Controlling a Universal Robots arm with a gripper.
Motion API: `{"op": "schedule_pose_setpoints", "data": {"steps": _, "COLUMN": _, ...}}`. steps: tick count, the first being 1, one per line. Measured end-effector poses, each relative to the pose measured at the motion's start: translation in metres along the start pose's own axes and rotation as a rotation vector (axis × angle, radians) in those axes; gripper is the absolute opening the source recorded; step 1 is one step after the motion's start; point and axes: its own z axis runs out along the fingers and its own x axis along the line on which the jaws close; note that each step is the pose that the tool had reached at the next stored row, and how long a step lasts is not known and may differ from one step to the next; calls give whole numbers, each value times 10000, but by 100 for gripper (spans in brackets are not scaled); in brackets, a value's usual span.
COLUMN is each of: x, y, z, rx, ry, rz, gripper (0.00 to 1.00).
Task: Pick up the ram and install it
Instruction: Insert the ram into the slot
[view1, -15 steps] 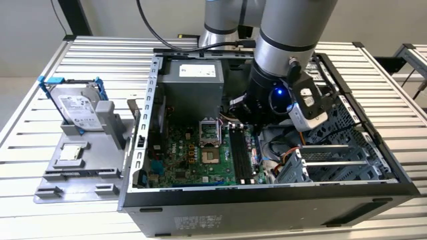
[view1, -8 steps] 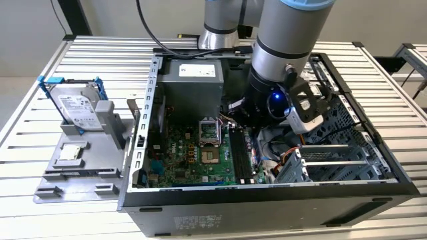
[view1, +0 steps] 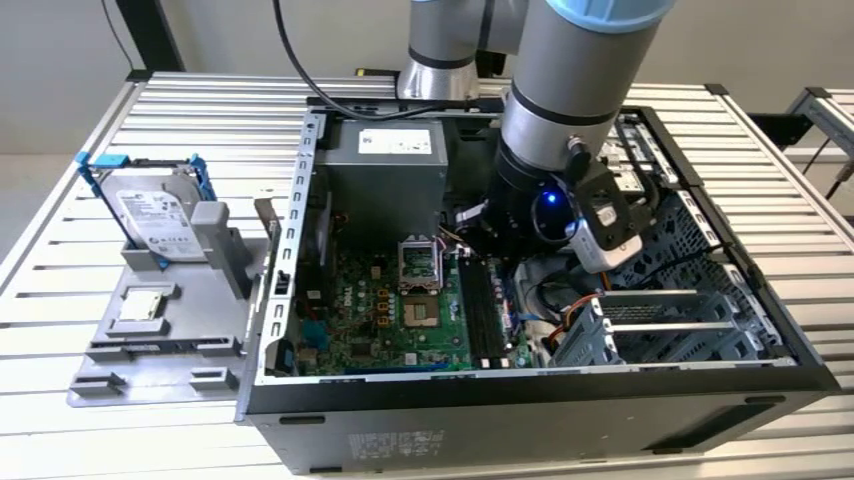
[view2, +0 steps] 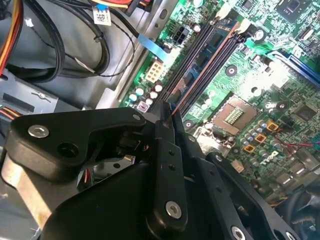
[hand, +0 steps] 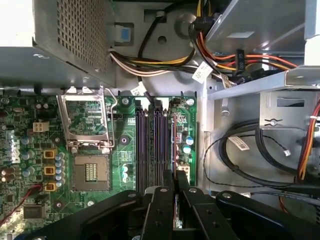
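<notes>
Even, diffuse daylight-white lighting; soft shadows inside the open grey computer case (view1: 787, 340); blue indicator glow on the black wrist mount (view1: 551, 200); near black jaws slightly blurred.

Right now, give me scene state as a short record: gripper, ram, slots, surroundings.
gripper: inside the open computer case, fingers closed on a thin board held edge-on
ram: narrow edge shows between the fingers in the first wrist view, not seated
memory slots: black, side by side on the green board, look empty, gripper just above them
processor socket: bare, beside the slots
hard drive: upright in a blue frame, outside the case, at the exterior view's left
table: slatted metal, carries the case
</notes>
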Motion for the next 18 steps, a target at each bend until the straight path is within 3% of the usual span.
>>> {"op": "schedule_pose_setpoints", "data": {"steps": 13, "x": 6, "y": 27, "z": 223, "rx": 0, "ry": 2, "rz": -13, "gripper": 0}}
{"op": "schedule_pose_setpoints", "data": {"steps": 18, "x": 7, "y": 26, "z": 232, "rx": -2, "ry": 2, "rz": -30, "gripper": 0}}
